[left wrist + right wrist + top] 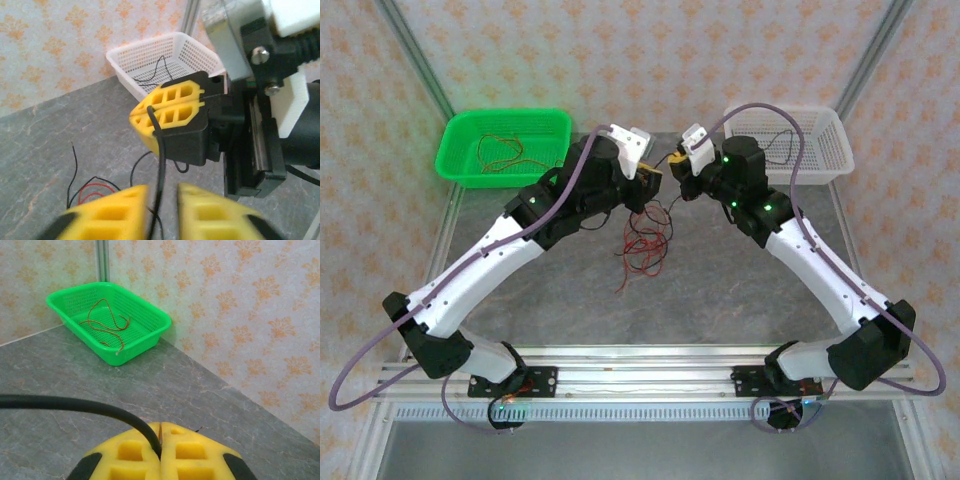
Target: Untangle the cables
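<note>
Top external: tangle [645, 243] of red and black cables. Just beyond tangle: left gripper [161, 205], jaws parted, black wire [161, 165] running between; right gripper [160, 435] pinched tight on same wire. Far beyond tangle: green basket [460, 160] left, holding red wires [500, 150]; white basket [820, 160] right, holding black strand [782, 145].

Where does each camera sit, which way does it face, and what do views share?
Top external: above and behind the robot, looking down at the table; left arm, right arm, left gripper, right gripper, loose wires.
Left wrist: on the left arm, facing the white basket and right gripper; own fingers parted.
Right wrist: on the right arm, facing the green basket; own fingers shut on a black wire.
Shared: both wrist views show that black wire.
</note>
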`<state>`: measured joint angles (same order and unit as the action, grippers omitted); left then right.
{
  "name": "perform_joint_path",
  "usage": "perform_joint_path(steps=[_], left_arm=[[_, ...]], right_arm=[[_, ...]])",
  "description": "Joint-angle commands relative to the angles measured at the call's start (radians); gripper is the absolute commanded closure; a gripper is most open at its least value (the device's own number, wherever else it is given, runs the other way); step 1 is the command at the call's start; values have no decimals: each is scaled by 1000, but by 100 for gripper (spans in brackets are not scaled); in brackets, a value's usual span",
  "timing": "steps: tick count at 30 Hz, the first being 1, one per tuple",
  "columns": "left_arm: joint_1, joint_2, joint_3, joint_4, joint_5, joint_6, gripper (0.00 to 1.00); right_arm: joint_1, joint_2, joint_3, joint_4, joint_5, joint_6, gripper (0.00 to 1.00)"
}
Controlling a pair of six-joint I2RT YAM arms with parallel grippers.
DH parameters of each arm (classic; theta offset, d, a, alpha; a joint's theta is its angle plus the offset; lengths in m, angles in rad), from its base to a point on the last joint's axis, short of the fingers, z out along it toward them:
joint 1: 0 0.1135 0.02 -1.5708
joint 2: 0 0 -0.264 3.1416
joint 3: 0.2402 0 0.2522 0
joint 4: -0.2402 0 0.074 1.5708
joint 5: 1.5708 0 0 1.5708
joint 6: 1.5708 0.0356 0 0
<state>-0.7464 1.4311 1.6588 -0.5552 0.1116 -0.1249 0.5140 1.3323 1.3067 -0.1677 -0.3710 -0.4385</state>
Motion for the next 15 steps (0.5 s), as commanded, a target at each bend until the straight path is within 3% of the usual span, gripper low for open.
perform_joint_path(steps=[1, 5, 15], left_arm=[[-4, -47, -28, 30, -50, -5, 48], [-4, -71, -65, 48, -56, -11, 30], [-3, -172, -208, 123, -79, -41, 15]], right_arm=[[-2, -20, 36, 23, 64, 6, 100], [-6, -2, 62, 11, 141, -3, 100], [-123, 68, 165, 8, 264, 66, 100]])
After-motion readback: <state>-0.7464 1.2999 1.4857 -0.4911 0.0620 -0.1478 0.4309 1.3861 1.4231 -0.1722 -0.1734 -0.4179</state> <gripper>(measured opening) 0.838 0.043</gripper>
